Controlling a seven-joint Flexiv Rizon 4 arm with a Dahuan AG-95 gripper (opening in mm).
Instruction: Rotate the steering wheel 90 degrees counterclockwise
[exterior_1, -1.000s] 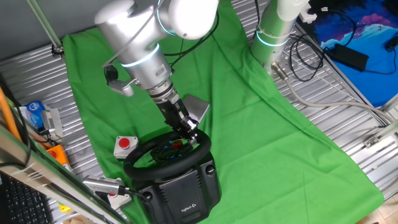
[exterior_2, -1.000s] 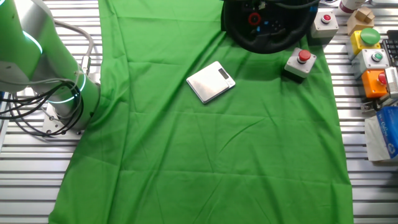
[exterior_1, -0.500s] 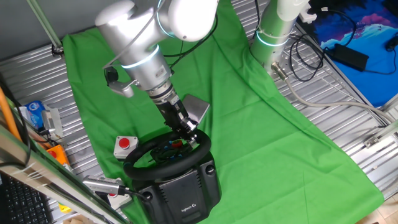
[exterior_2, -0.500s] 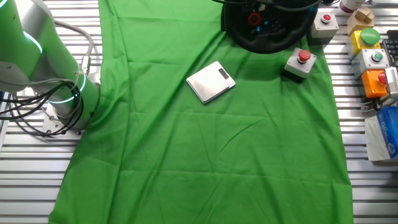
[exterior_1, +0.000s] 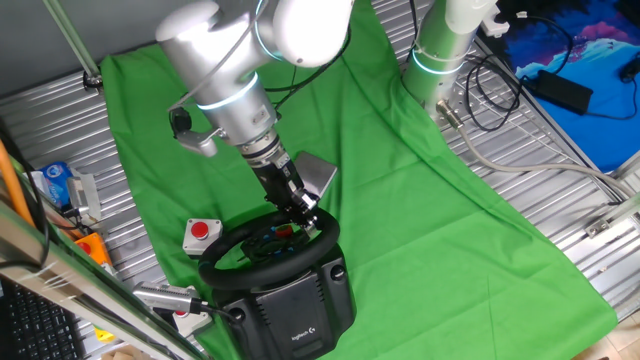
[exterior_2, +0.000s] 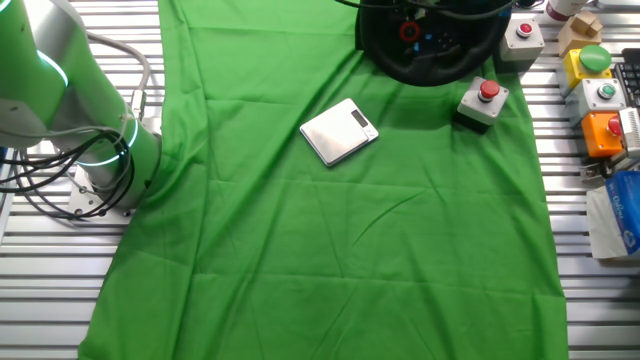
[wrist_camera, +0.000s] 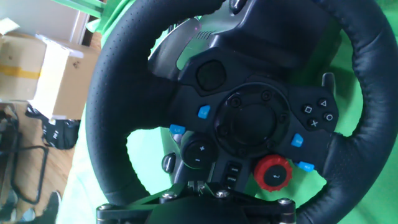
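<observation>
Claw sits at steering wheel rim — far side.

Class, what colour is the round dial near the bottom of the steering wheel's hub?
Red dial on the black steering wheel; the hand view shows it best.

A green cloth covers the middle of the ribbed metal tabletop. On it, near the top centre, lies a grey metal box. To its right stands a red push-button on a white box. More button boxes stand at the upper right edge.
</observation>
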